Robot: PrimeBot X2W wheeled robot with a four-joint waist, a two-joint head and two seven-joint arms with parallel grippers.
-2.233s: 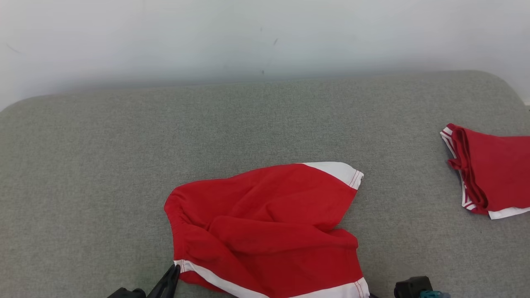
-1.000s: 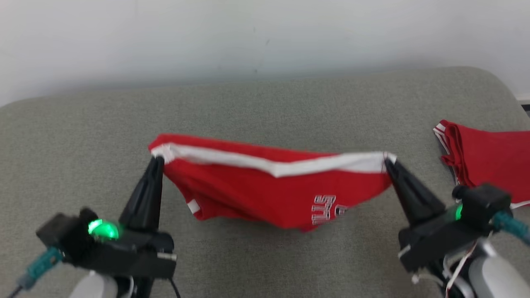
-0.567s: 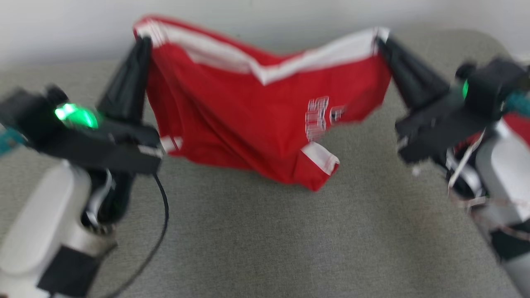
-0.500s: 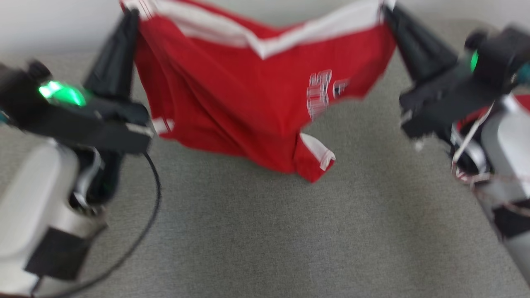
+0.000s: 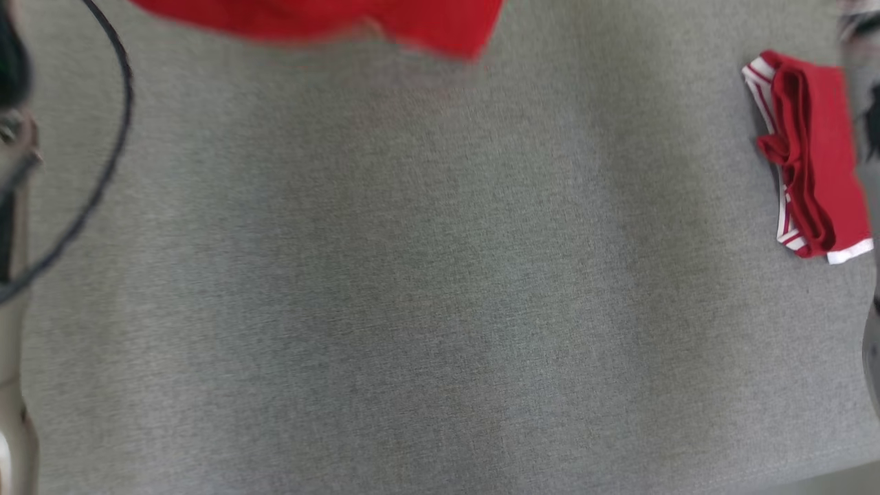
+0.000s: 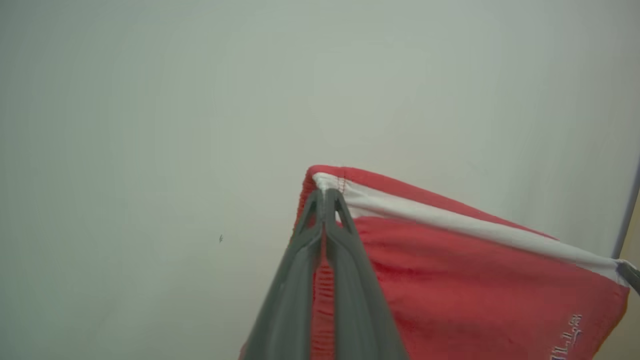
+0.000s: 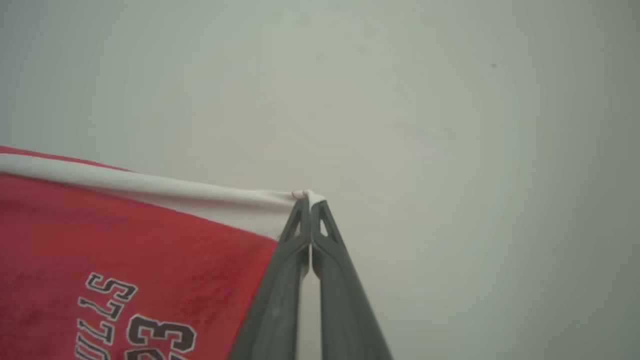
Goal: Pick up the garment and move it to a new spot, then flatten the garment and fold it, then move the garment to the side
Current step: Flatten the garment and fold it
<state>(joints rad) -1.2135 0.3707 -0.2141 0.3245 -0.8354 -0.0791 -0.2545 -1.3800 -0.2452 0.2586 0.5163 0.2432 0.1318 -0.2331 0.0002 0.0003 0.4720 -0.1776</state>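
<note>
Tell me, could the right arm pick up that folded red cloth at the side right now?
Probably not yet. The right end effector is shut on a white-edged corner of the hanging red garment, so it is occupied. The folded red cloth lies uncovered on the grey cushion.

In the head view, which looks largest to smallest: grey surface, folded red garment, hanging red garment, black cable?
1. Grey fabric surface.
2. Folded red-and-white garment and the visible strip of the hanging red garment: about alike.
3. Thin black cable.
</note>
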